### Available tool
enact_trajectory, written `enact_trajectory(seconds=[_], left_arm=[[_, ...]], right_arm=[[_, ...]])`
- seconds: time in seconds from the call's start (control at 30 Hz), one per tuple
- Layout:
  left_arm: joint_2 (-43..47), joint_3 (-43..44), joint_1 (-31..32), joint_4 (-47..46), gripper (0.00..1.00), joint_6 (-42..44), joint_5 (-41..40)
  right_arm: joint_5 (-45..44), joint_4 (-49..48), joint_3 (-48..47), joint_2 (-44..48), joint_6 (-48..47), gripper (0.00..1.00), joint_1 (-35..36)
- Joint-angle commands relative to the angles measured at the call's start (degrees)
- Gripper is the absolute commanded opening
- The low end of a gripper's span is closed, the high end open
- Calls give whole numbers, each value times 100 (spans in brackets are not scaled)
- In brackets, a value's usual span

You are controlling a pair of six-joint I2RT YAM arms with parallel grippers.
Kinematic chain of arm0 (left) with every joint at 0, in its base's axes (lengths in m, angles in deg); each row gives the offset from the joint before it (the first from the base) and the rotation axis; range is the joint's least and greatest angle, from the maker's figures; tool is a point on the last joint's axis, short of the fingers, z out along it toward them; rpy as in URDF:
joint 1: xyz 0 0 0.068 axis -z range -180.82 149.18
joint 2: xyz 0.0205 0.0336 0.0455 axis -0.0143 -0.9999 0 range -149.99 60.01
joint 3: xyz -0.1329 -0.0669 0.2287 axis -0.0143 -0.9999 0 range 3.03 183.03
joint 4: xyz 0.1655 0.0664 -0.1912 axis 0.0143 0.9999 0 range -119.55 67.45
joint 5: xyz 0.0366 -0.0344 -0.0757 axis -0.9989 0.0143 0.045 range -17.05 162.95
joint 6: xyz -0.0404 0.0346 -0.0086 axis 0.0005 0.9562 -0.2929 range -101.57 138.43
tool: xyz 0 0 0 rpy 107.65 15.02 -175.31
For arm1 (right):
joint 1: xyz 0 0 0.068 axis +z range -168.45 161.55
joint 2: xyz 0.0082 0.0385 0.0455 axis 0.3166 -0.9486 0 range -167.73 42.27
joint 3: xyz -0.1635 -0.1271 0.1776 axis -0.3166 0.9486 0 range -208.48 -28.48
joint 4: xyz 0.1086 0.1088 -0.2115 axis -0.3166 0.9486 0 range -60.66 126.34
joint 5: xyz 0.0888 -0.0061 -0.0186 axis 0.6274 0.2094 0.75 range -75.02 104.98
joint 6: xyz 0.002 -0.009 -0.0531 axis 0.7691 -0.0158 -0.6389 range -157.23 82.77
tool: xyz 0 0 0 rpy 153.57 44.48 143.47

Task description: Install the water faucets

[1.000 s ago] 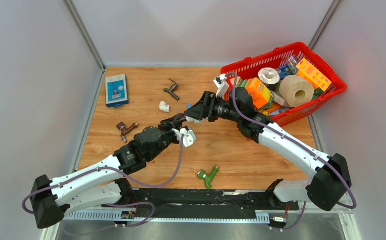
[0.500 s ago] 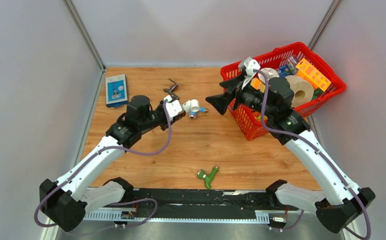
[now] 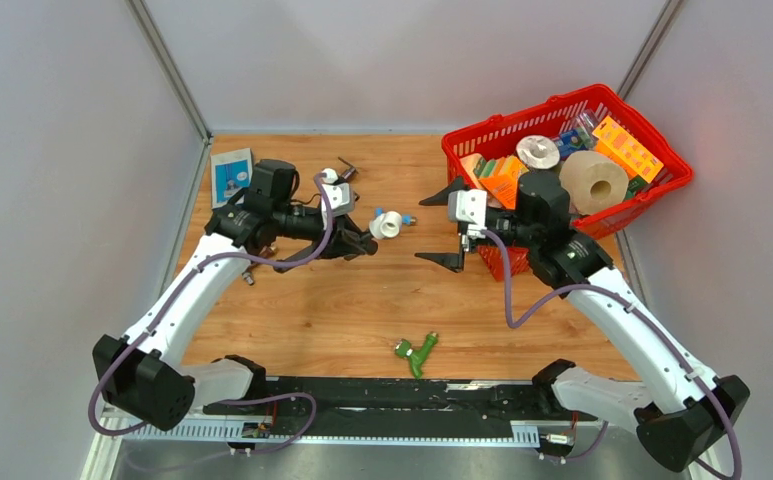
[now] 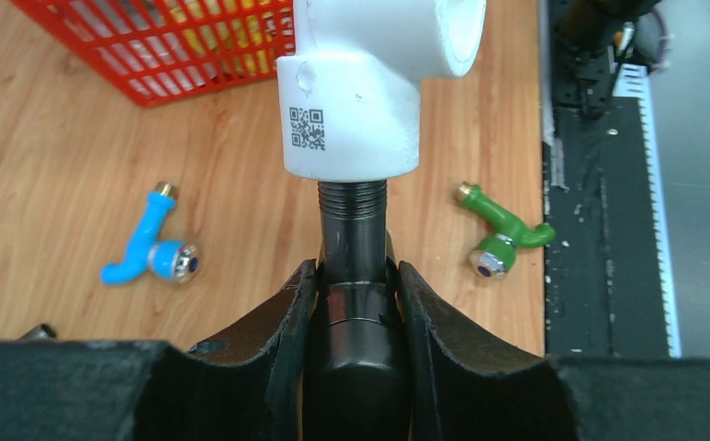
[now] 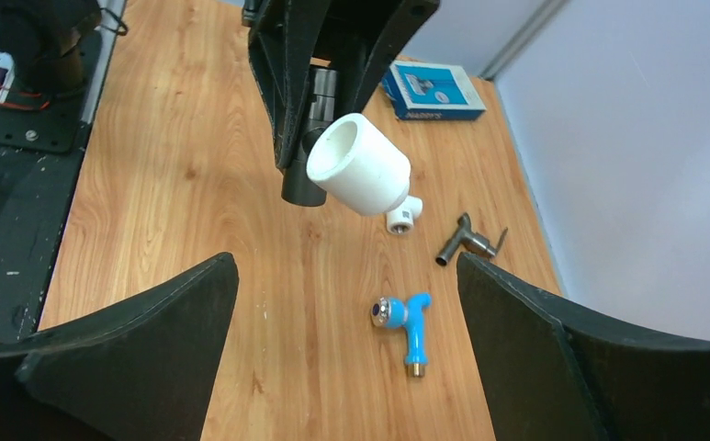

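Mid-installation, the left end effector (image 4: 355,276) clamps the dark-grey faucet (image 4: 353,230) above the tabletop's (image 3: 362,300) middle, a white elbow fitting (image 4: 351,110) seated on its threaded end; the right end effector (image 5: 346,276), wide open and empty, likely must next close on that fitting and twist

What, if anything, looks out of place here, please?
Nothing spilled or broken. The green tap lies alone near the table's front edge, and bare thread shows below the white fitting on the left gripper's dark tap.

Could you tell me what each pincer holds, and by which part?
Left pincer clamps the dark faucet by its barrel, behind the white fitting; right pincer holds nothing.
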Motion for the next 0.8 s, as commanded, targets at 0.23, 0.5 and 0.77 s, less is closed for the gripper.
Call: enact_trajectory(seconds=[0.23,0.5,0.77], left_arm=[[436,10,-7,-52,0,294,994],[463,-78,81,-176,0,206,986],[463,-60,300,-18,0,329,617]], right_arm=[[884,564,-931,-880,-1451,90,488],[691,634,-1203,-1249,-1540,84,760],[858,749,-1441,-1443,-1356,70,840]])
